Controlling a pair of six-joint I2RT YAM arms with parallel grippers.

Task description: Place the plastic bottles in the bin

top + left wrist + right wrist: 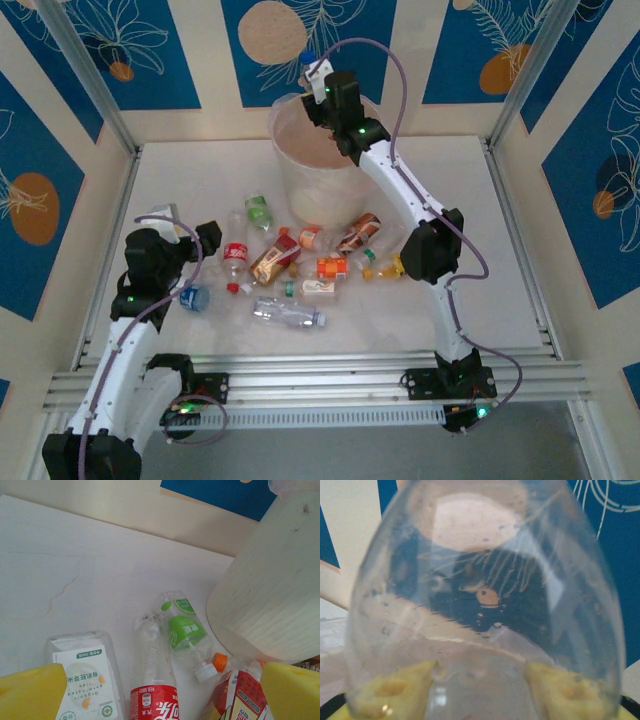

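The tall cream bin [290,160] stands at the back of the table. My right gripper [322,85] hovers over its rim, shut on a clear plastic bottle [317,70]. In the right wrist view that bottle [485,580] sits between the yellow fingers [395,690] of the right gripper [482,690]. Several plastic bottles lie in front of the bin, among them a green-labelled one [259,210] and a red-labelled one [236,258]. My left gripper [188,228] hangs open just left of them. In the top view the left gripper [161,700] is left of the red-labelled bottle [152,700] without touching it.
A white-labelled bottle [85,680], the green-labelled bottle [185,630] and an orange-capped one [220,661] lie near the bin's wall [270,595]. A clear bottle [285,313] lies nearest the front rail. Patterned blue walls close in the table's back and sides.
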